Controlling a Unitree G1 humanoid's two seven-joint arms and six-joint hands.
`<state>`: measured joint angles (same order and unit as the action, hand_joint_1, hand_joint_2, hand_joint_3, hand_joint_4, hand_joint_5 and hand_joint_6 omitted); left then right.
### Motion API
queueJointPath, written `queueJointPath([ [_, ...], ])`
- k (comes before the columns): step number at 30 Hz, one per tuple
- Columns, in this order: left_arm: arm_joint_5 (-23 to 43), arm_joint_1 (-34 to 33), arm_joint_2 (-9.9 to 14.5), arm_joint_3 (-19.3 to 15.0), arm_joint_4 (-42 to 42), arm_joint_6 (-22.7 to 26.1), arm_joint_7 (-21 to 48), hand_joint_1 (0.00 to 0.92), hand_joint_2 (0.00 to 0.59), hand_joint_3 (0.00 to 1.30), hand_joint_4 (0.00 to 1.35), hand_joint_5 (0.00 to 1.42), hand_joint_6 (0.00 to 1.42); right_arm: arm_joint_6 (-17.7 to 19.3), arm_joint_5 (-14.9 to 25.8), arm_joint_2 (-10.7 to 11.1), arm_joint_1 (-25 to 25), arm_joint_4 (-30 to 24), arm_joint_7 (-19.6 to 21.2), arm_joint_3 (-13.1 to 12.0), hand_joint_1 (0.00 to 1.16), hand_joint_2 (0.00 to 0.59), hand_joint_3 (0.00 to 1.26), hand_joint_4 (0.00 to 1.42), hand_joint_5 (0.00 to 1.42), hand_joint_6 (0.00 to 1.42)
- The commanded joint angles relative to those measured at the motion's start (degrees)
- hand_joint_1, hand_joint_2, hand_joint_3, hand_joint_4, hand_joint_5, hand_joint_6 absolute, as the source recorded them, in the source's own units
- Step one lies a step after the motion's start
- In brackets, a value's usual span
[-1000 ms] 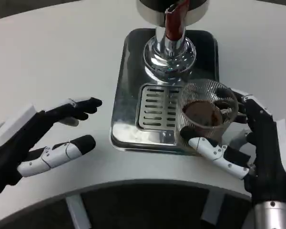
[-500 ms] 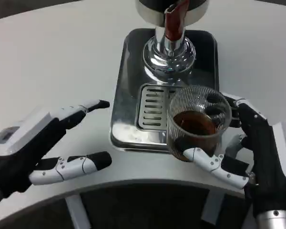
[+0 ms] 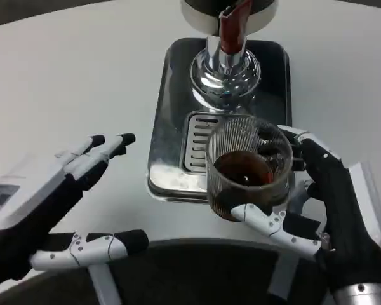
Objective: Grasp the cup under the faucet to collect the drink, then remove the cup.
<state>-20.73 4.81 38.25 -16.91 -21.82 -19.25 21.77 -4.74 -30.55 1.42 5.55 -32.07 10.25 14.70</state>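
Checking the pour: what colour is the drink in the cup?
Dark brown, seen through the clear ribbed cup in the head view.

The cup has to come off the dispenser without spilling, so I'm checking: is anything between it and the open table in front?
Nothing visible. The right hand holds the cup, filled with dark drink, over the drip tray's front edge. The left hand waits open, well aside.

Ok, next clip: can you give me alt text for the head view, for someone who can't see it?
The robot's right hand holds a clear ribbed plastic cup of dark brown drink over the front edge of a shiny steel drip tray. The dispenser's chrome faucet base with its red tap stands behind it, and the open left hand waits over the white table.
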Motion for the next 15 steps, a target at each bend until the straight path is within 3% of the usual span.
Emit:
queueJointPath([
  [1,-0.4,2.4,0.3,0.2,-2.5,1.0,0.5,0.0,0.096,0.01,0.0,0.0,0.09,2.5,-0.4,-0.4,-0.5,-2.0,-0.2,0.8,0.83,0.224,0.73,0.84,1.04,1.17],
  [15,-3.4,4.9,-0.5,2.1,-9.6,6.4,1.1,0.0,0.095,0.0,0.0,0.0,0.06,2.5,-0.8,-0.5,-0.5,-2.6,-1.1,1.6,0.83,0.225,0.74,0.85,1.05,1.18],
])
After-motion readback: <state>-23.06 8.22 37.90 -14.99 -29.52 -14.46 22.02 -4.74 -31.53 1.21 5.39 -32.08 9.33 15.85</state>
